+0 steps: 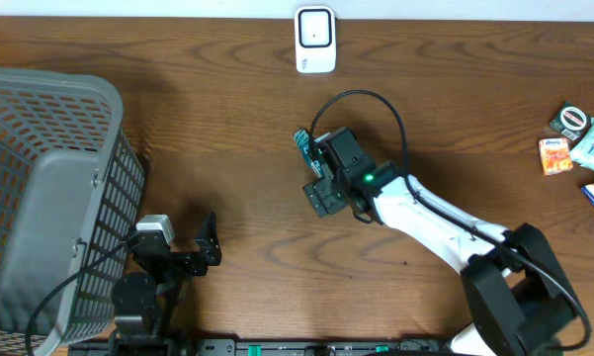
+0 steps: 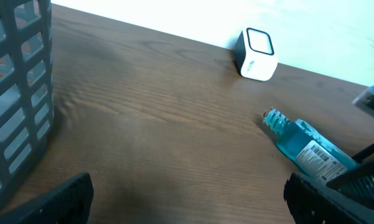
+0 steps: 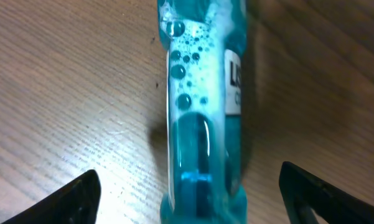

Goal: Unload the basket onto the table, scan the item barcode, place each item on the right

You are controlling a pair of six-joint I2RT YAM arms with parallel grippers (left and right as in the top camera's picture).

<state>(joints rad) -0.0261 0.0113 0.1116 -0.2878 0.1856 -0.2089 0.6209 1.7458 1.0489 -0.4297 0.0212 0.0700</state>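
Observation:
A clear bottle of blue liquid (image 1: 301,141) lies on its side on the wooden table, mostly hidden under my right gripper (image 1: 319,163) in the overhead view. In the right wrist view the bottle (image 3: 202,93) runs down the middle. The right gripper (image 3: 190,199) is open, with one finger on each side and wood showing in both gaps. The left wrist view shows the bottle (image 2: 305,146) with its white barcode label (image 2: 320,160) on its side. A white scanner (image 1: 314,40) (image 2: 256,55) stands at the table's far edge. My left gripper (image 1: 213,243) (image 2: 187,199) is open and empty near the front left.
A large grey mesh basket (image 1: 79,89) (image 2: 18,93) fills the left side of the table, close to the left arm. Several small packets (image 1: 573,138) lie at the far right edge.

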